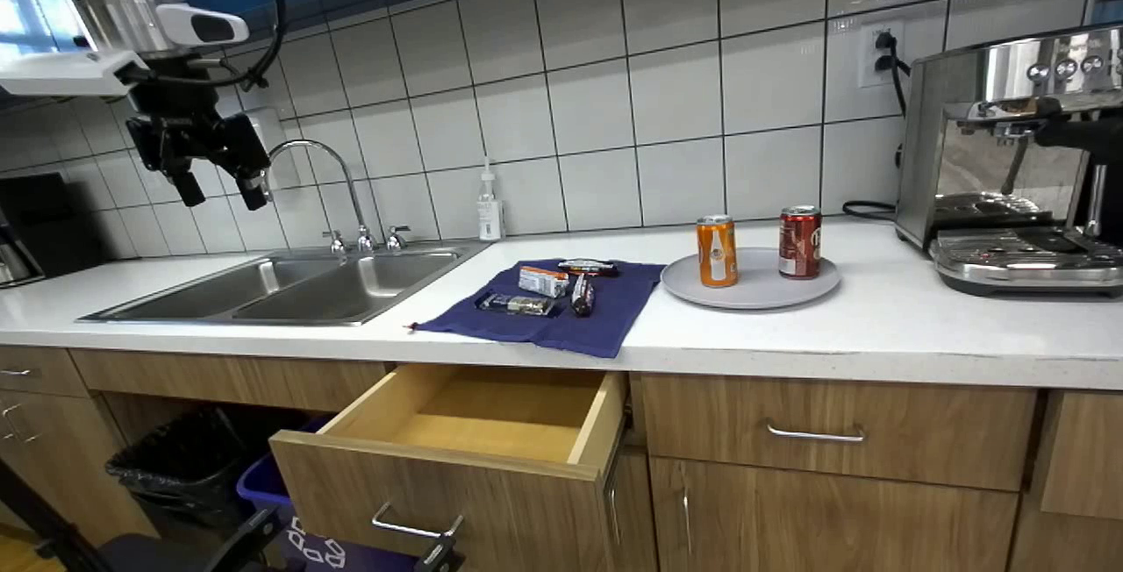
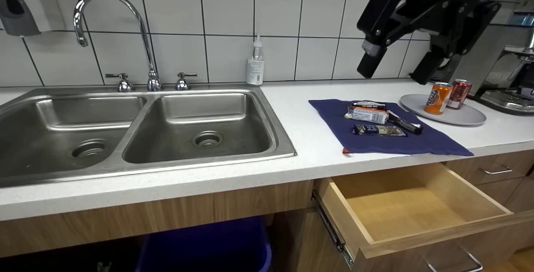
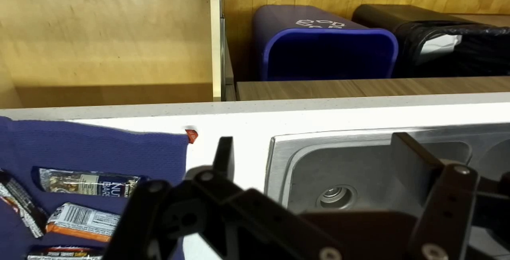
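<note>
High above the counter, my gripper [image 1: 223, 195] [image 2: 394, 71] hangs with its fingers spread wide and nothing between them. In the wrist view the gripper [image 3: 312, 140] is over the sink [image 3: 358, 172] and the strip of counter beside it, touching neither. A navy cloth [image 1: 605, 326] [image 3: 119, 144] lies nearby with several wrapped bars on it. Among these are a nut bar [image 2: 379, 130] [image 3: 89, 182] and an orange-and-white packet [image 2: 367, 114] [image 3: 85, 219]. An orange can [image 1: 718, 252] and a dark red can [image 1: 799, 243] stand upright on a grey plate [image 1: 754, 296].
Below the cloth a wooden drawer [image 1: 491, 427] [image 2: 417, 205] is pulled out. A chrome faucet [image 1: 351, 186] rises behind the sink, with a pump bottle [image 1: 489, 208] beside it. An espresso machine [image 1: 1009, 160] stands past the plate. Blue [image 3: 326, 32] and black [image 3: 382, 16] bins sit under the counter.
</note>
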Robot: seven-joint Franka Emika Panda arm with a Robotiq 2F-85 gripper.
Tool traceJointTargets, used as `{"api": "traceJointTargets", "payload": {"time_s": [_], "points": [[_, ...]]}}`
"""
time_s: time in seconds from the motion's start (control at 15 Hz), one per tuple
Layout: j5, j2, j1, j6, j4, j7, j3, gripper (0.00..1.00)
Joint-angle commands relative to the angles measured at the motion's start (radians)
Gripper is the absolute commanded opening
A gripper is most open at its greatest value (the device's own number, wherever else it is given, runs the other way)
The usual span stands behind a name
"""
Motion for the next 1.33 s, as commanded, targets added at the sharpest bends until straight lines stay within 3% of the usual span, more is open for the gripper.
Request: {"api": "traceJointTargets", "payload": {"time_s": [0.0, 0.67, 1.27], "points": [[-0.030, 0.015, -0.011, 0.041, -0.001, 0.029, 0.005, 1.00], [-0.066, 0.107, -0.052, 0.152, 0.016, 0.017, -0.020, 1.00], [-0.136, 0.194, -0.106, 0.151, 0.068, -0.020, -0.090, 1.00]]}}
